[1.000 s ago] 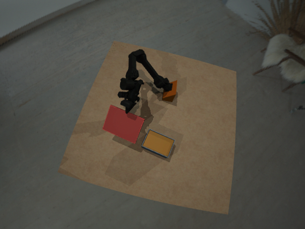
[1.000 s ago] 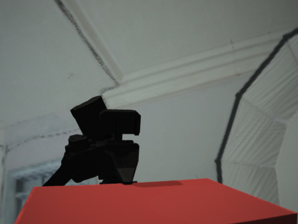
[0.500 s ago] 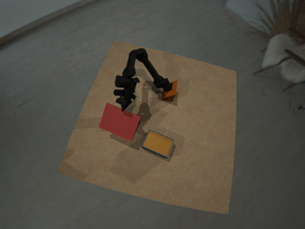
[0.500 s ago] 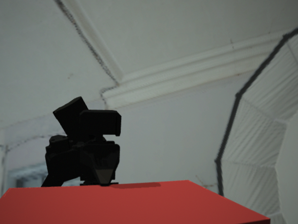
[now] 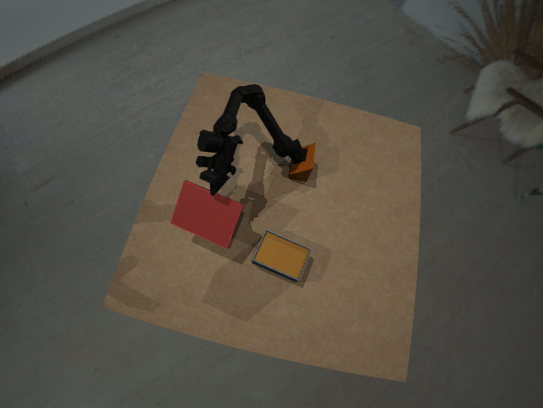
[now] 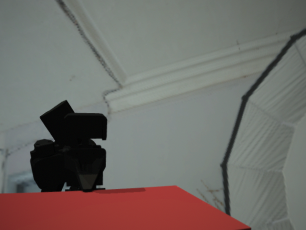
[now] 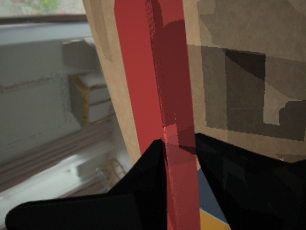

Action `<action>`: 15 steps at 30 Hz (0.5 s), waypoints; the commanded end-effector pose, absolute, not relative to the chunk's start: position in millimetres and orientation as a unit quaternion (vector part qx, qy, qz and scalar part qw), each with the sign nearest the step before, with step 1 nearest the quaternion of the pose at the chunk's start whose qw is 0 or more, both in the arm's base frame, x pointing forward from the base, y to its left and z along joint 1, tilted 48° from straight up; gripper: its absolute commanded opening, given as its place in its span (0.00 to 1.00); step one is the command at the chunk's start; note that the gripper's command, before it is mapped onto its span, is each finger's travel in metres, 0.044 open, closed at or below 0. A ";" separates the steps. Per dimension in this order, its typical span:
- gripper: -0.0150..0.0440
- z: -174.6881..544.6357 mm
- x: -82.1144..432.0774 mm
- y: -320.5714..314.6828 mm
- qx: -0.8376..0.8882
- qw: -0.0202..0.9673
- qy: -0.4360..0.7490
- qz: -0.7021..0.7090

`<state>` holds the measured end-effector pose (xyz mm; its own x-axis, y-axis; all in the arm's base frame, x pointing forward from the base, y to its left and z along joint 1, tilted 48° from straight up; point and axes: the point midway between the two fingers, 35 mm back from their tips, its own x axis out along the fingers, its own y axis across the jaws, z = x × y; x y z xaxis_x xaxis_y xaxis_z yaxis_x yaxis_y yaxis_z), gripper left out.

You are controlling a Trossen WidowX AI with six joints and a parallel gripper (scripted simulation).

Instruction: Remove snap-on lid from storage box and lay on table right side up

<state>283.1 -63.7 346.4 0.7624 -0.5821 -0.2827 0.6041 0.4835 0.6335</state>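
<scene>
The red lid [image 5: 207, 217] [image 6: 140, 212] [image 7: 175, 75] is off the box and held in the air to its left in the top view, its broad smooth face up and roughly level. Its shadow lies apart from it on the table. My gripper [image 5: 214, 192] [image 6: 87, 190] [image 7: 177, 143] is shut on the lid's edge nearest the arm, one finger on each side in the wrist view. The storage box [image 5: 275, 270] [image 7: 210, 192] stands open on the table, with dark blue-grey walls and an orange-yellow inside. The lid hides the box in the exterior view.
The tan table top [image 5: 364, 222] reaches past the lid to its left edge. An orange wedge-shaped block [image 5: 307, 165] stands beside the arm's base, up and to the right of the lid in the top view. The arm bends over the table's upper left part.
</scene>
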 end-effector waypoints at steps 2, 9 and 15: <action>0.25 346.6 283.3 -63.4 0.376 0.863 0.014 -0.337; 0.25 338.7 284.3 -68.3 0.376 0.863 0.013 -0.337; 0.25 334.4 284.6 -72.5 0.376 0.863 0.013 -0.337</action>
<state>284.9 -72.6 333.4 0.7623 -0.5815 -0.2842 0.6048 0.4837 0.6326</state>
